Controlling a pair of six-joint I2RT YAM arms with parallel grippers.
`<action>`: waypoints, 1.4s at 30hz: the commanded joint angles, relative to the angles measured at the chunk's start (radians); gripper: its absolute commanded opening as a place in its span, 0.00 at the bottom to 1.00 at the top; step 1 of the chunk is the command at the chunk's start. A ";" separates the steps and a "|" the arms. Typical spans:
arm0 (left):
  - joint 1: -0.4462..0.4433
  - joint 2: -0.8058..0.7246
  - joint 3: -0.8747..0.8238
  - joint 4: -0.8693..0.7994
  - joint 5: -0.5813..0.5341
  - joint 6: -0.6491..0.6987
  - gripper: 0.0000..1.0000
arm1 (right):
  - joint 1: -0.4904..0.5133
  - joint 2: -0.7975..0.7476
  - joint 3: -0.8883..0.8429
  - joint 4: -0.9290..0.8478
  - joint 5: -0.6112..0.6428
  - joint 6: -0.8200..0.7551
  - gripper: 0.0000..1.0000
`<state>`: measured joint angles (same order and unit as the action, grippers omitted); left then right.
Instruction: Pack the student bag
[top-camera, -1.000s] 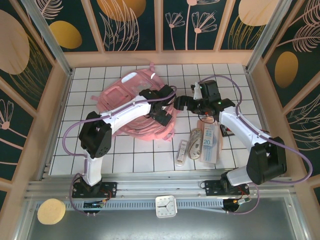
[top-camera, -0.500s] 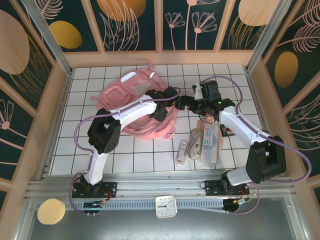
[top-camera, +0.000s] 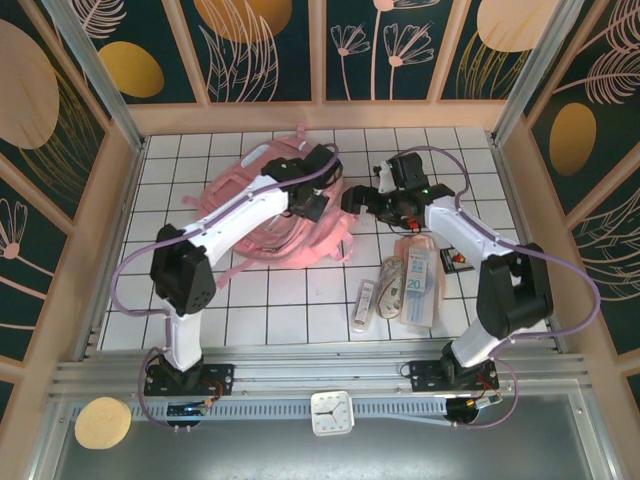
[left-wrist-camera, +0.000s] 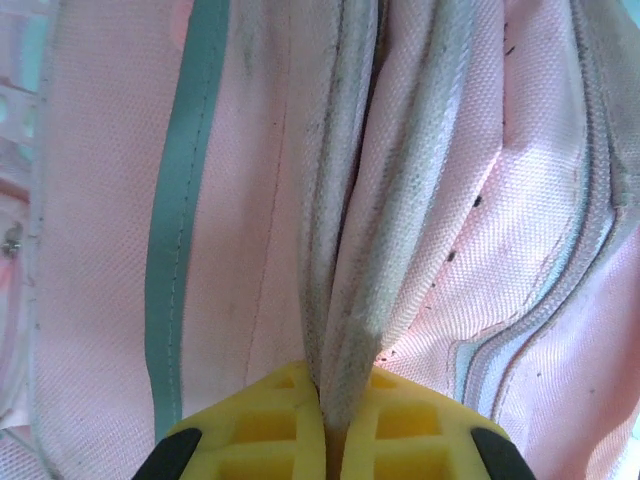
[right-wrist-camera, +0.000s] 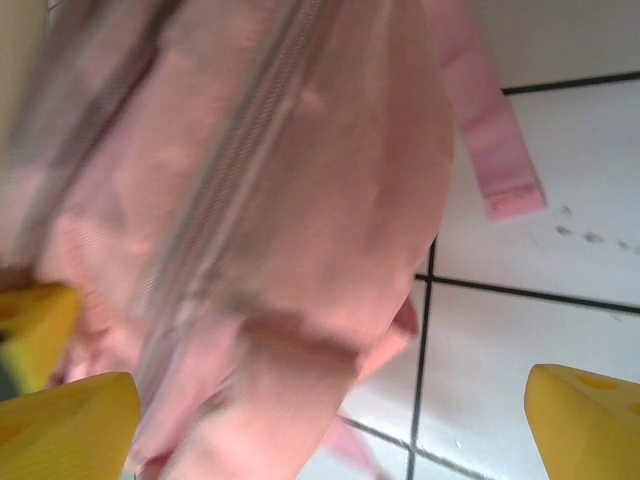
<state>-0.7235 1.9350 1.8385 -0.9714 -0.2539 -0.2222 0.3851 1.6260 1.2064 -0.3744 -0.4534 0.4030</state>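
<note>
The student bag (top-camera: 262, 215), a big soft pink backpack, lies on the tiled table left of centre. My left gripper (top-camera: 316, 204) is over the bag's right edge. In the left wrist view it (left-wrist-camera: 335, 412) is shut on a greyish-pink fold of the student bag (left-wrist-camera: 250, 180) beside a zip, the fabric pinched between the yellow fingers (left-wrist-camera: 270, 420). My right gripper (top-camera: 354, 200) sits just right of the bag. In the right wrist view it (right-wrist-camera: 330, 430) is open, with blurred pink fabric of the student bag (right-wrist-camera: 290, 180) reaching between the wide-apart fingertips (right-wrist-camera: 70, 420).
A clear pouch of stationery (top-camera: 417, 285), a rolled item (top-camera: 390, 272) and a white tube (top-camera: 364, 305) lie on the tiles right of centre, under the right arm. A small clock (top-camera: 330, 412) and a yellow sponge (top-camera: 103, 422) rest on the near ledge. Wooden walls surround the table.
My left gripper has shut on the bag's edge. My right gripper has barely moved and is still just right of the bag.
</note>
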 joint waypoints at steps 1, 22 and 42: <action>-0.004 -0.102 0.002 0.016 0.066 -0.026 0.00 | 0.023 0.052 0.058 -0.015 -0.058 -0.004 0.99; 0.084 -0.187 -0.123 0.079 0.111 -0.104 0.00 | 0.054 0.033 -0.039 -0.032 -0.044 -0.026 0.00; 0.139 -0.261 -0.215 0.167 0.059 -0.200 0.00 | 0.100 0.045 -0.031 -0.056 -0.026 -0.052 0.00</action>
<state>-0.6075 1.7283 1.5707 -0.8146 -0.0544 -0.3714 0.4797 1.6833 1.1927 -0.3515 -0.4603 0.3805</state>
